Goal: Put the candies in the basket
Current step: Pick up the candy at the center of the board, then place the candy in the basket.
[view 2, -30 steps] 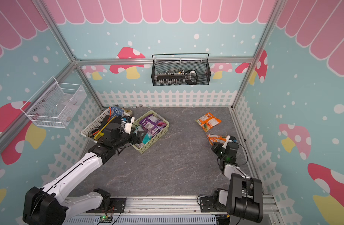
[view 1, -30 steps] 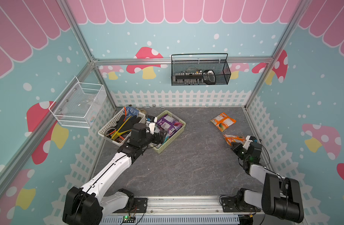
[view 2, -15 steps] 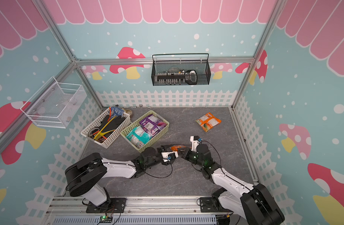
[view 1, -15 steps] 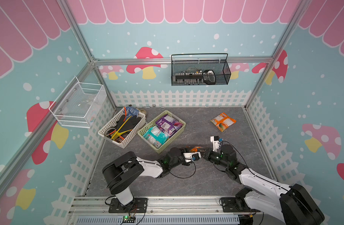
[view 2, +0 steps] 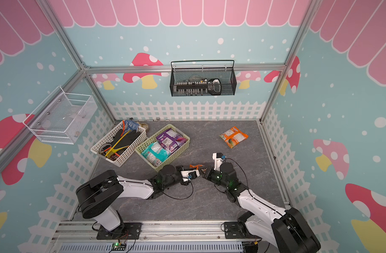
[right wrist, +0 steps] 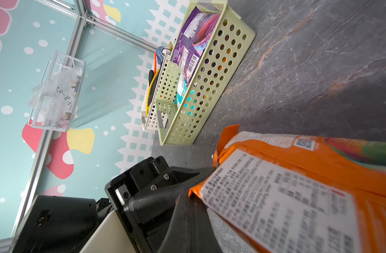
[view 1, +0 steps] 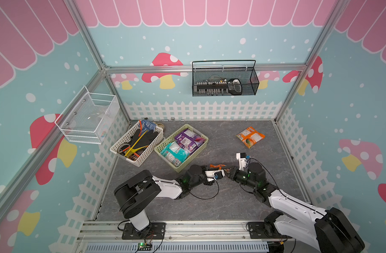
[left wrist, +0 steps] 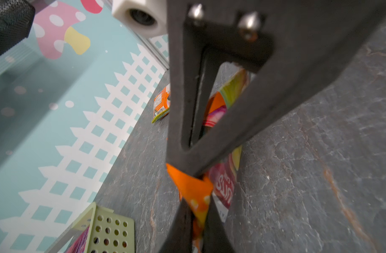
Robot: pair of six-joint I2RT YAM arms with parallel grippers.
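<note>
An orange candy bag [view 1: 217,165] hangs edge-up between the two grippers, just off the near corner of the pale yellow-green basket [view 1: 201,148]. The right gripper [view 1: 229,170] is clamped tight on one end of it; the left gripper [view 1: 220,169] meets the bag from the other side, and in the left wrist view its dark fingers [left wrist: 209,221] stand part open with the orange corner [left wrist: 195,192] between them. The right wrist view shows the bag's printed back label [right wrist: 275,197] close up (the text is too blurred to read).

Inside the basket lie a teal candy bag [view 1: 173,152] and a purple candy bag [view 1: 188,139]. A second orange candy bag [view 1: 250,137] lies flat, well apart, toward the back right corner.

Beside the basket stands a white perforated basket [view 1: 153,145] of tools. A black wire-mesh basket [view 1: 225,82] hangs on the back wall, a white mesh bin [view 1: 87,119] on the left wall. The floor [view 1: 220,201] is dark grey stone-patterned; the walls are teal with mushrooms and a white picket fence.
</note>
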